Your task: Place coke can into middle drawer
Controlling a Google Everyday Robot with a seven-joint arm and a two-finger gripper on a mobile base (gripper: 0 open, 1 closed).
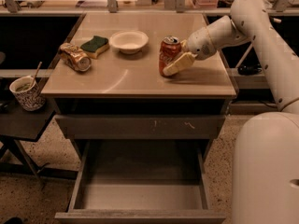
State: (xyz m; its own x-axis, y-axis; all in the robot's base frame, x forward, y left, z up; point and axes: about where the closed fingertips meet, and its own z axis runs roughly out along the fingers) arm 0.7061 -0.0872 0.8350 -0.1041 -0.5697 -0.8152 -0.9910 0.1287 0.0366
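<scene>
- The gripper (176, 64) sits at the right side of the cabinet top (117, 80), pressed up against the coke can (168, 54). From here I cannot tell whether it has closed on the can or is only resting beside it.
- The coke can stands upright on the cabinet top, right of centre, well apart from the white bowl (128, 41).
- It looks undented and stiff enough for a firm hold, but thin-walled, so hard squeezing would likely buckle it. The smooth painted side may be slippery. The mid-body seems the best place to grip, below the silver rim.
- I cannot judge whether it is full or empty, so its weight is uncertain.
- The middle drawer (140, 195) is pulled out below, its grey floor bare, with low side walls.
- The can must go out past the front edge of the cabinet top and the shut drawer front (135, 126) above the open one, then down.
- The green sponge (95, 45) and the dented can (74, 57) lie far left, off that path.
</scene>
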